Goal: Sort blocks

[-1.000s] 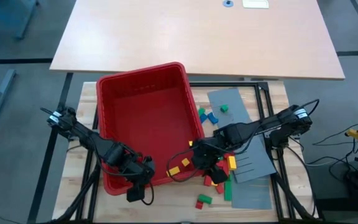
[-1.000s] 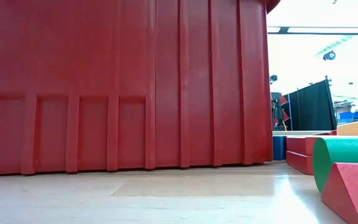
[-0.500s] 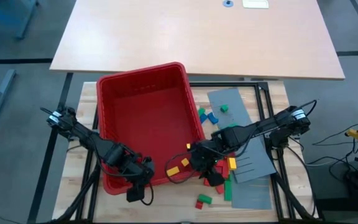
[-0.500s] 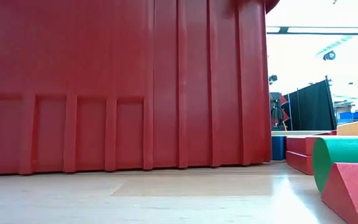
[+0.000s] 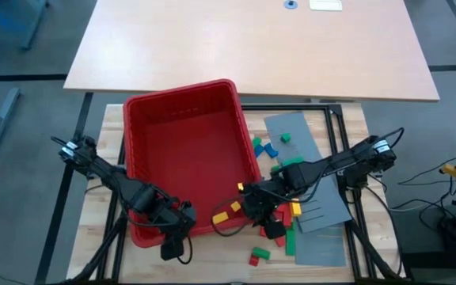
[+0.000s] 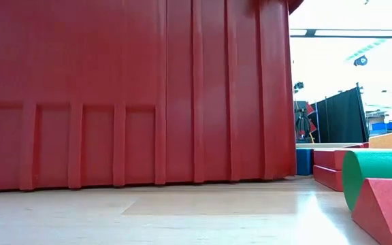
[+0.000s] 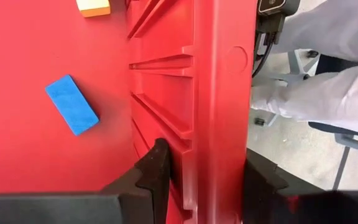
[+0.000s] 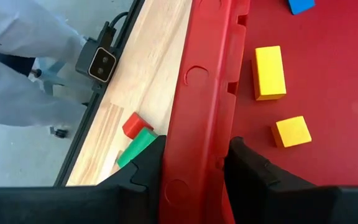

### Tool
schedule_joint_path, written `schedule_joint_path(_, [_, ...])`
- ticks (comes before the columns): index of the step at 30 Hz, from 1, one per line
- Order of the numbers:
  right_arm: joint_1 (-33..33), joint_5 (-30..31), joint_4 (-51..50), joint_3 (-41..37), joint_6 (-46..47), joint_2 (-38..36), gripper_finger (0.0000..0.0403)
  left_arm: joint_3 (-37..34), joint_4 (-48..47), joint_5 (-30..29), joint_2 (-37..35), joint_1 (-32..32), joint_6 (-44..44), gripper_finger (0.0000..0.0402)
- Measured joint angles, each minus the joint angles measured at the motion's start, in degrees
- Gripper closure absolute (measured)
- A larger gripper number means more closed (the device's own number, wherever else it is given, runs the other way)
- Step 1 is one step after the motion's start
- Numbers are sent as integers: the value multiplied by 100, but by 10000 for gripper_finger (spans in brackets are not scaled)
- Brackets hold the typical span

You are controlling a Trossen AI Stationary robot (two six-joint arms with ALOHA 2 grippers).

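Note:
The big red bin [image 5: 188, 158] stands on the wooden table, and its near wall fills the low view [image 6: 135, 95]. Both my grippers are shut on that wall's rim: my left gripper [image 5: 172, 233] left of its middle, my right gripper [image 5: 253, 210] at its right end. Inside the bin lie a blue block [image 7: 72, 104] and yellow blocks [image 8: 269, 71]. More blocks [image 5: 279, 222] in red, green, blue and yellow lie on the table right of the bin. A green block [image 6: 380, 173] and a red block [image 6: 386, 211] lie close to the low camera. My left gripper straddles the near wall's rim [image 7: 219, 124], one finger inside the bin [image 7: 157, 165] and one outside [image 7: 260, 180]. The fingers lie across the rim. My right gripper holds the same rim near its right end [image 8: 197, 118], one finger outside [image 8: 148, 162] and one inside [image 8: 247, 162], across the rim.
Flat grey panels [image 5: 307, 182] lie right of the bin under some of the blocks. A red block [image 8: 134, 124] and a green block [image 8: 138, 146] lie on the strip of table before the bin. A person in light clothes [image 7: 328, 93] is beyond the near edge.
The bin's near wall has shifted a little toward the table's left edge, and my right gripper has gone the same way with the rim. Both grippers stay shut on the rim.

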Motion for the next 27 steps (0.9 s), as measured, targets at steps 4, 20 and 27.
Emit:
schedule_joint_path(4, [-14, -37, -107, 208, 35, 10, 290, -17, -21, 132, -67, -9, -1, 286])
schedule_joint_path(20, [-93, 582, -1526, 2354, 142, 24, 319, 934, -884, -854, -1316, -30, -306, 297])
schedule_joint_path(27, [-276, 652, -1862, 3278, 108, 22, 319, 2579, -2284, -1341, -820, -30, 23, 314])
